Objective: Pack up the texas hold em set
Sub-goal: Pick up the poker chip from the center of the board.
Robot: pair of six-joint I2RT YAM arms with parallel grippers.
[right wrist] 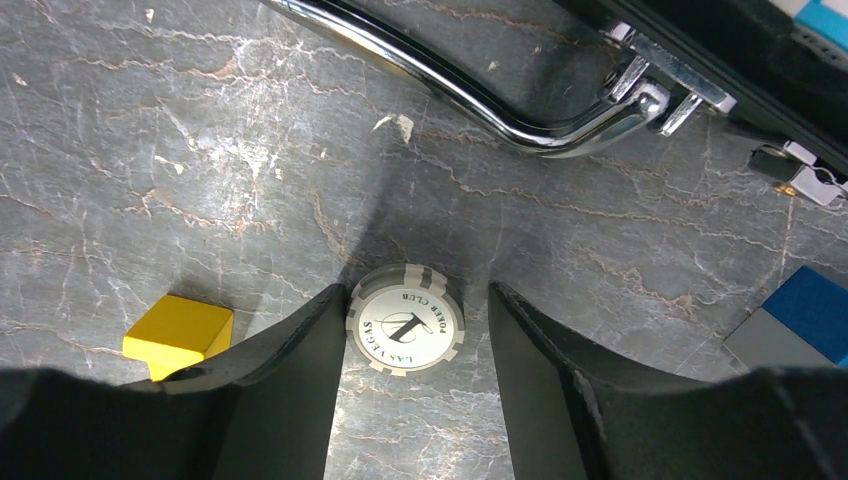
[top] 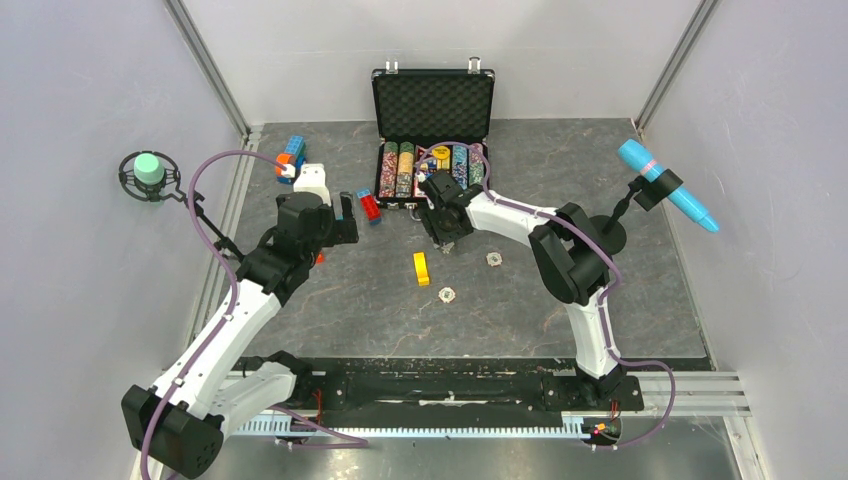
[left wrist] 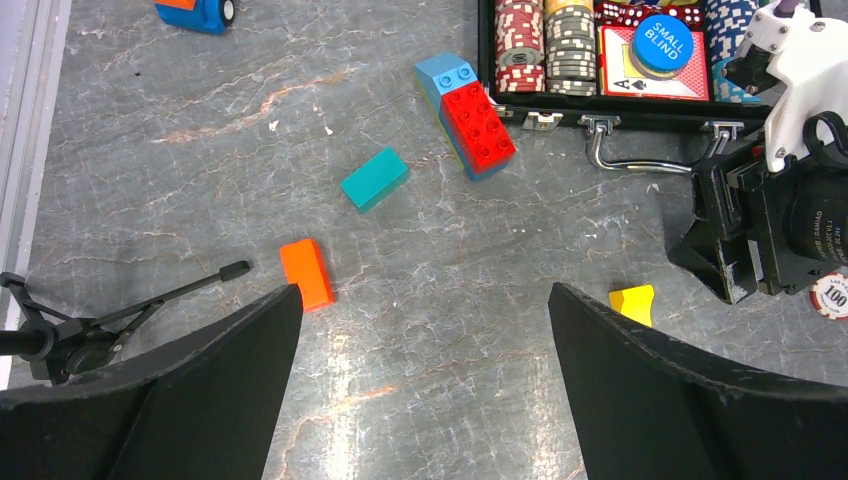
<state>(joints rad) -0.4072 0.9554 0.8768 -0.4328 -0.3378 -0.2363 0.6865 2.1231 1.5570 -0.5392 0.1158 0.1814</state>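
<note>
Right gripper (right wrist: 415,292) is half spread, down at the table (right wrist: 150,150), straddling a poker chip (right wrist: 405,318) that lies flat, face up. One finger (right wrist: 295,380) touches the chip's rim and the other stands just off it, so nothing is clamped yet. The chip sits squarely between the fingers, just near of the case handle (right wrist: 450,95), with a yellow block (right wrist: 178,335) to its left. It is round, so there is no long axis to line up, and the closing line already crosses its middle. Likely next: squeeze, lift, carry far into the open case (top: 432,103). A second chip (top: 494,259) and a third chip (top: 446,294) lie loose nearer the bases. Left gripper (left wrist: 422,290) is spread wide and empty, hovering well to the left, so the right arm is nearer.
</note>
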